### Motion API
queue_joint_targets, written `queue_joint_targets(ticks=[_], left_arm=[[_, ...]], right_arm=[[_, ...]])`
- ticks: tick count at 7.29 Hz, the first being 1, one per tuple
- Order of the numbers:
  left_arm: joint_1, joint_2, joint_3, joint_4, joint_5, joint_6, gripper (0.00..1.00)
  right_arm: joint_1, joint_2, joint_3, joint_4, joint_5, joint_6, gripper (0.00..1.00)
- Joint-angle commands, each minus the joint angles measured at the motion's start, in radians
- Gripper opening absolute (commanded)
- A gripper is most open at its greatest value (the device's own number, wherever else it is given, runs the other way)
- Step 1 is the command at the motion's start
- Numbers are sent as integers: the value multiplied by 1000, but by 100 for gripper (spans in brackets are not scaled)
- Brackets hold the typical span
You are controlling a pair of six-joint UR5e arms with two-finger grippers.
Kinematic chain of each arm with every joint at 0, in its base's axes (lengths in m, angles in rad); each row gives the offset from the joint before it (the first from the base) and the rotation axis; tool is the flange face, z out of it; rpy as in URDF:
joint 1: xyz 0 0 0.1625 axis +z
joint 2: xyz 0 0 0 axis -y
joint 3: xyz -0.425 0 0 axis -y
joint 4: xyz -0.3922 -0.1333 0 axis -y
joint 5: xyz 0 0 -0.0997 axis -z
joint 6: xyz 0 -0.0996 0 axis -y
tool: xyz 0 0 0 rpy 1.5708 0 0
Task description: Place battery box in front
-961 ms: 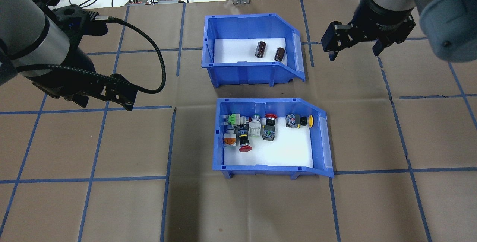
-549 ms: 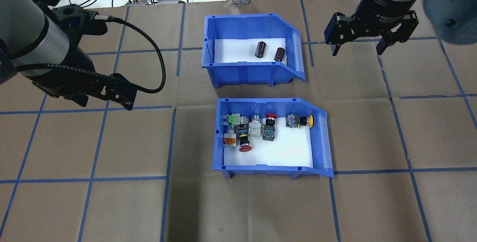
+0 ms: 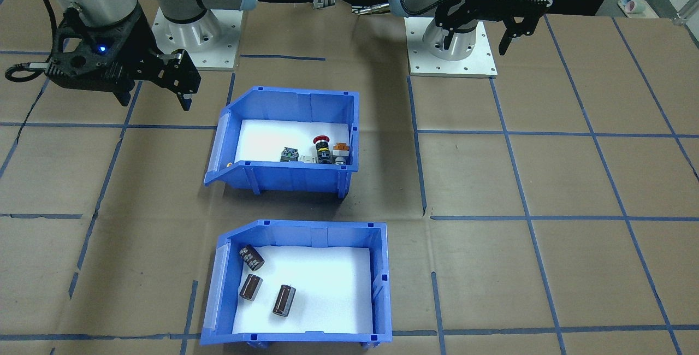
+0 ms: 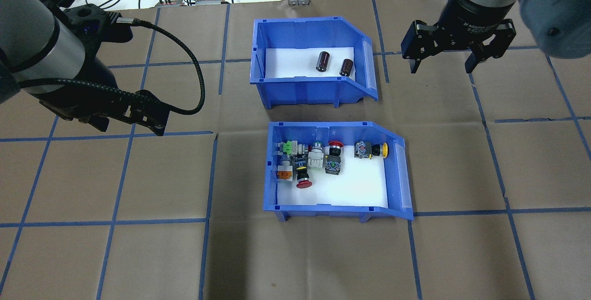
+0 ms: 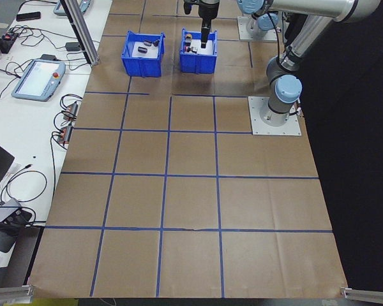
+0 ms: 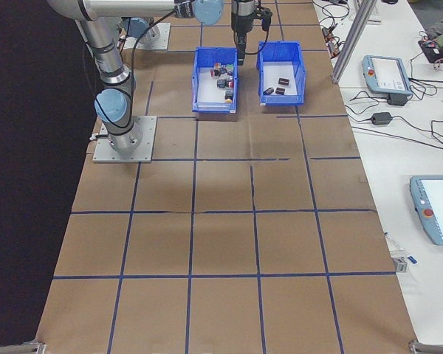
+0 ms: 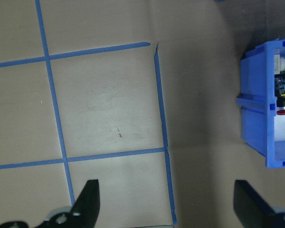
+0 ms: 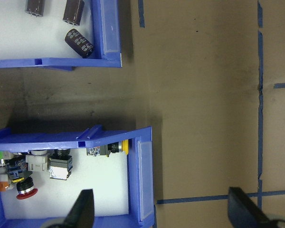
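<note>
I am seeing the battery box sitting on the bench on the far side from the robot's base, with its low sloped front pointing toward the robot's right and its long axis running across the bench, left to right. It is lying just to the left of the right tool, which is hovering off the bench with its jaws spread wide and gripping nothing. Three dark cells are lying loose on the white foam floor toward the sloped end, only two of them showing from overhead. The switch bin is sitting parallel to it on the robot's side, apart by a strip of bare bench, its open front pointing the same way. The left tool is hanging well to the left of both bins, nearer the switch bin, its fingers standing wide apart over the taped grid and gripping nothing. On the right tool's collar I am making out pale lettering, something like "2F Adaptive", though the rest is too small to read. The clear label strip on the battery box's front lip is showing no writing I can read.
</note>
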Motion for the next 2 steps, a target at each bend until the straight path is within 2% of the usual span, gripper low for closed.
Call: queue_joint_targets(ticks=[1,2], left_arm=[[0,0,0,0,0,-1,99],[0,0,0,0,0,1,99]], right_arm=[[0,0,2,0,0,0,100],[0,0,2,-2,0,0,100]])
